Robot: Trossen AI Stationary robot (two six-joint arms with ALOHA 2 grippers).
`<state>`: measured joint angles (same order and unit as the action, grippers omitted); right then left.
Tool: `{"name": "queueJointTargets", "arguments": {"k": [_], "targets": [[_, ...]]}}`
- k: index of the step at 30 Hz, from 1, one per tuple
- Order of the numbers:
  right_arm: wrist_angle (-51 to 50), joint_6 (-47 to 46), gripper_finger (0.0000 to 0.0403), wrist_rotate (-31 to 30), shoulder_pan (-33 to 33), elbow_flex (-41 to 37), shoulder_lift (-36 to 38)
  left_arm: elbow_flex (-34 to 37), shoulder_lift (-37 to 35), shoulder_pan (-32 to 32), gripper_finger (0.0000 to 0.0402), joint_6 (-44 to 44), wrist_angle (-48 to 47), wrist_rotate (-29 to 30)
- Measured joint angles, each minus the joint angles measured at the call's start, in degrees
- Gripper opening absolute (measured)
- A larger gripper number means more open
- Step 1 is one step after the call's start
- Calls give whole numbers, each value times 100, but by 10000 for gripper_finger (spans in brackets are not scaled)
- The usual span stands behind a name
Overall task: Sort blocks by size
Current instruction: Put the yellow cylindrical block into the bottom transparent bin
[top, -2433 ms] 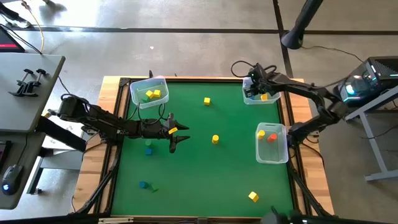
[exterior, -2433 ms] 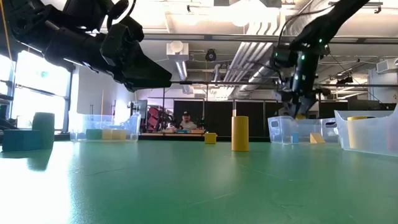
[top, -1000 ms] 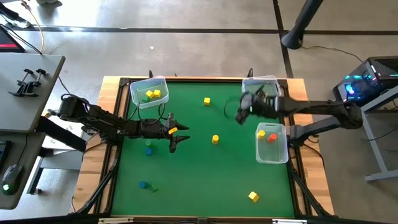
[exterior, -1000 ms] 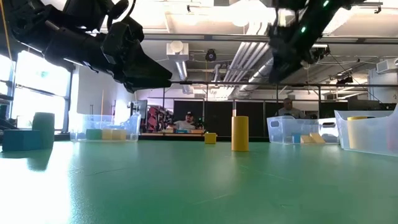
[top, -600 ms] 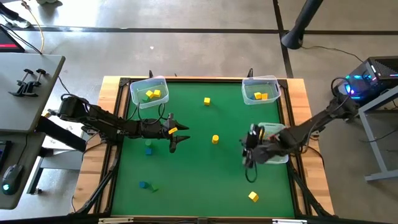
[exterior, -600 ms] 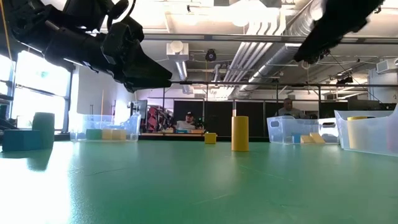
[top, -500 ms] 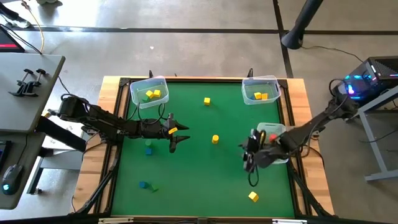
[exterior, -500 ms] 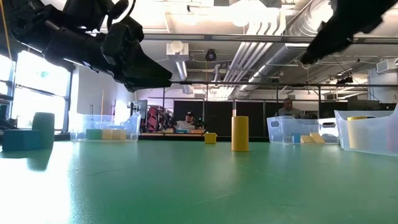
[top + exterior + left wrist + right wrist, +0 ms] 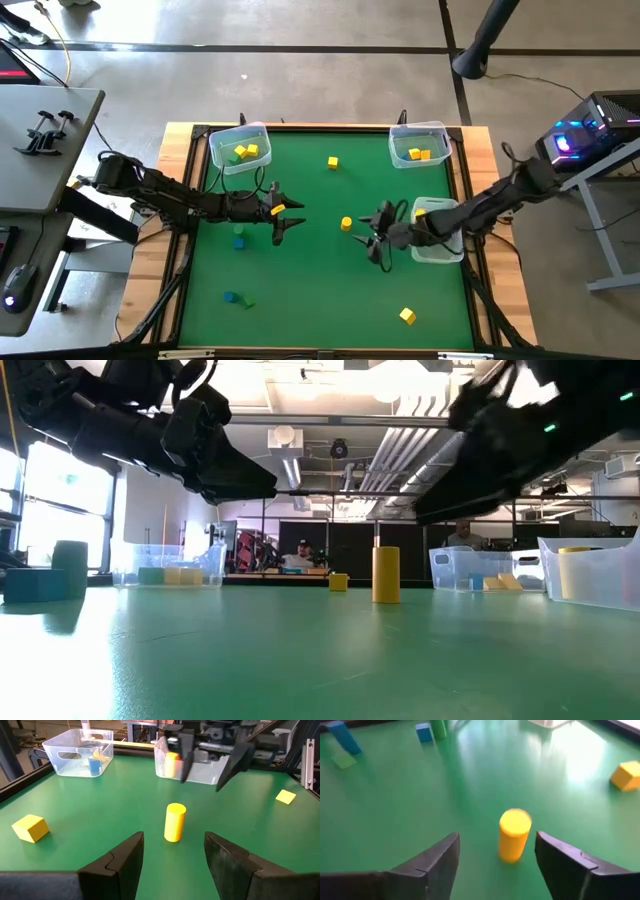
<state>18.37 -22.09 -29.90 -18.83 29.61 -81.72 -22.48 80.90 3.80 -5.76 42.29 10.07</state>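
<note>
A yellow cylinder [image 9: 346, 224] stands upright on the green mat at mid-table. It also shows in the left wrist view [image 9: 174, 822] and the right wrist view [image 9: 513, 834]. My right gripper [image 9: 373, 238] is open and empty just right of it, above the mat, fingers pointing toward it. My left gripper [image 9: 283, 215] is open and empty to its left, held above the mat. Loose blocks lie on the mat: a yellow cube [image 9: 332, 162] at the far middle, a yellow block [image 9: 407, 316] near the front right, and blue and green pieces [image 9: 238, 240] [image 9: 232, 298] at the left.
Three clear bins stand on the mat: far left [image 9: 222, 140] with yellow and green blocks, far right [image 9: 440, 132] with yellow blocks, and mid right [image 9: 455, 250] with yellow and red blocks. A wooden frame [image 9: 480, 160] edges the table. Open mat lies at the near middle.
My right gripper has swung from over the far right bin toward the near edge, past the mid right bin, then toward the table's left. It has turned until its open fingers face the yellow cylinder. The yellow block it held before now lies in the far right bin.
</note>
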Motion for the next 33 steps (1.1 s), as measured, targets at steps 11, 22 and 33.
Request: {"name": "queueJointTargets", "arguments": {"k": [11,22,33], "targets": [[1394,613,267,1261,1061,0,-1126,0,2,3,195,-151,-41,0],[1783,1013,186,1041,1068,365,-1889,0,2,3,195,-168,-30,0],[-1314,-165,120,29,311,1322,-1061,2,2,5,195,-167,-43,-1]]}}
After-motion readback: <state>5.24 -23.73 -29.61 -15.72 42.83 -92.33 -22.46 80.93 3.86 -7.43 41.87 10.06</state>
